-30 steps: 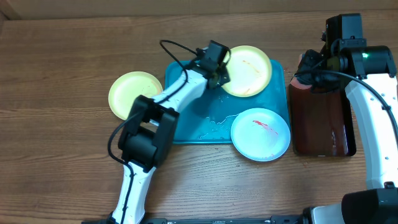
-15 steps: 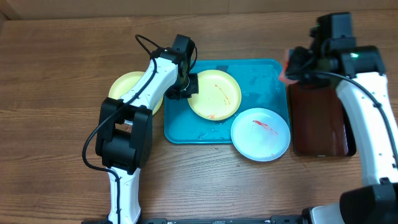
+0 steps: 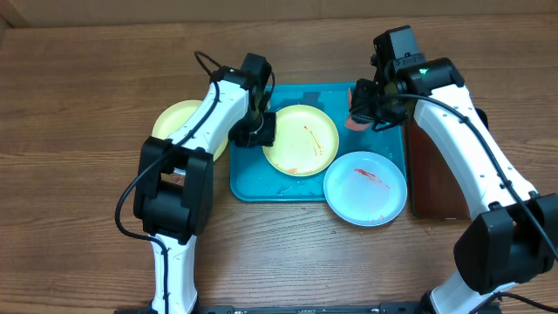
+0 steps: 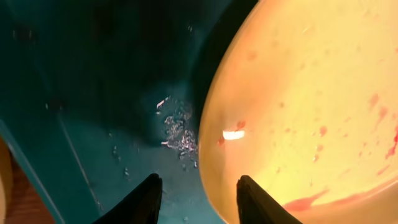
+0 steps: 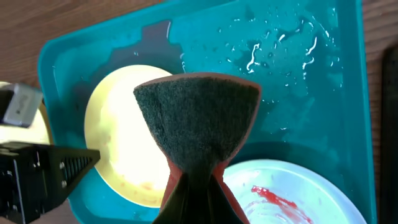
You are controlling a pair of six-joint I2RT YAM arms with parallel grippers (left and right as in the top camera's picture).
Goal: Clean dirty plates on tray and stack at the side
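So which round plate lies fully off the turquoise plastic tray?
The pale yellow plate, far left on wood; the smeared cream plate sits inside, the white plate overlaps a corner.

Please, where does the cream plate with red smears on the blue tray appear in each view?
Overhead: cream plate at the centre.
Left wrist: cream plate fills the right side.
Right wrist: cream plate left of centre, partly behind the sponge.
Shared landmark: the turquoise tray under it.

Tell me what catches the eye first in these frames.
The right gripper pinches a red sponge with a dark green scouring face above the wet turquoise plastic tray. A sauce-smeared cream round plate sits mid-tray, the left gripper's jaws astride its rim; a smeared white round plate overhangs the tray's near right corner.
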